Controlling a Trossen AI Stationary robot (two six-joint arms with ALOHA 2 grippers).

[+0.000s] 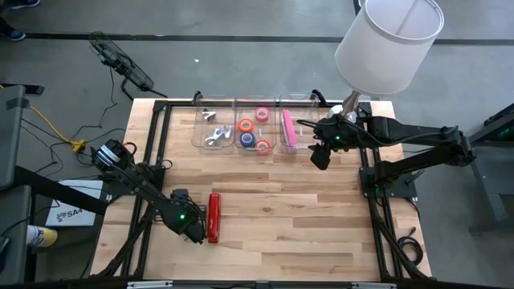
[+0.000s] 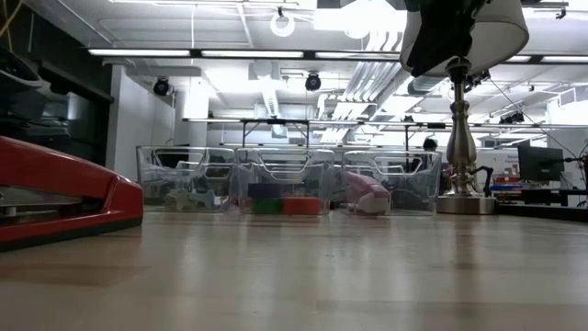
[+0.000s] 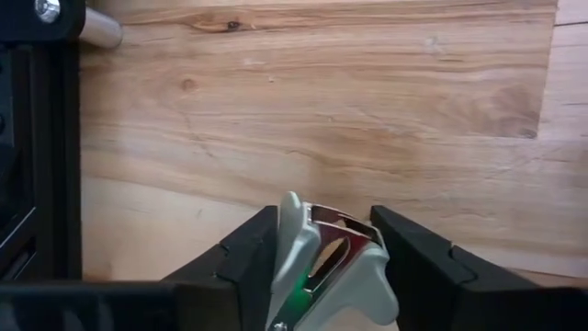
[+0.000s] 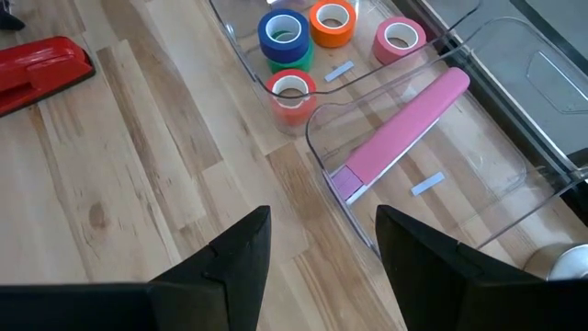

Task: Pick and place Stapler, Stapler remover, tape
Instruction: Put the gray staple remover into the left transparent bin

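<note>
Wooden table (image 1: 321,225), left tool (image 3: 323,267) clamped on staple remover (image 3: 326,276) beside red stapler (image 1: 214,217); right tool (image 4: 322,248) open near bins (image 1: 254,132).

Grey floor (image 1: 265,64), ceiling striplights (image 2: 184,52), lamp (image 1: 387,44).

Bright ceiling strip lights (image 2: 138,52) lit the room evenly; the near red stapler (image 2: 64,193) appeared blurred.

High: I look down at a slant on the whole table (image 1: 265,217).
Low: I sit at tabletop height, facing 12 o'clock; red stapler (image 2: 55,188) close at 9.
Left wrist: close above bare wood.
Right wrist: tilted over the bins (image 4: 432,138).
Shared: red stapler, bins.
</note>
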